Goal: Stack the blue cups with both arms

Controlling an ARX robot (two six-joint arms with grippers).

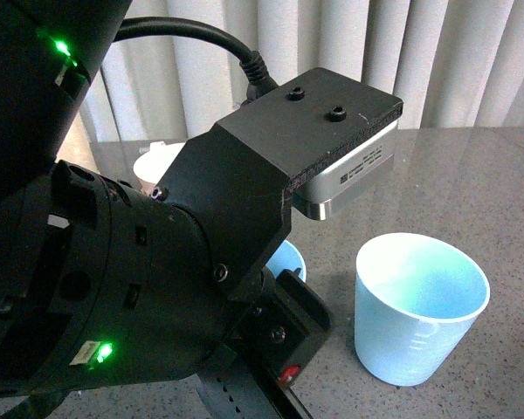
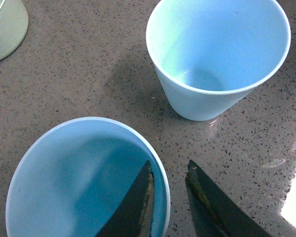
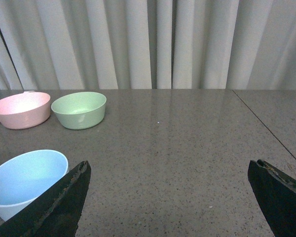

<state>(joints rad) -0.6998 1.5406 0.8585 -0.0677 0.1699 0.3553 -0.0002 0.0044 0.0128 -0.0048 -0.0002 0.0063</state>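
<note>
My left gripper (image 2: 168, 170) is slightly open around the rim of a light blue cup (image 2: 79, 182), with one finger (image 2: 135, 207) inside it and the other outside. The second blue cup (image 2: 217, 54) stands upright on the table just beyond it, apart from the first one. In the front view this free cup (image 1: 419, 305) is at the right, and only a sliver of the first cup (image 1: 290, 260) shows behind the left arm (image 1: 157, 262). My right gripper (image 3: 168, 168) is open wide over bare table, with a blue cup (image 3: 24, 180) beside its finger (image 3: 64, 202).
A pink bowl (image 3: 20, 109) and a green bowl (image 3: 79, 109) sit side by side at the back near a pale curtain (image 3: 153, 44). The green bowl (image 2: 2, 27) also lies near the cup at my left gripper. The speckled grey tabletop (image 3: 187, 138) has a seam on one side.
</note>
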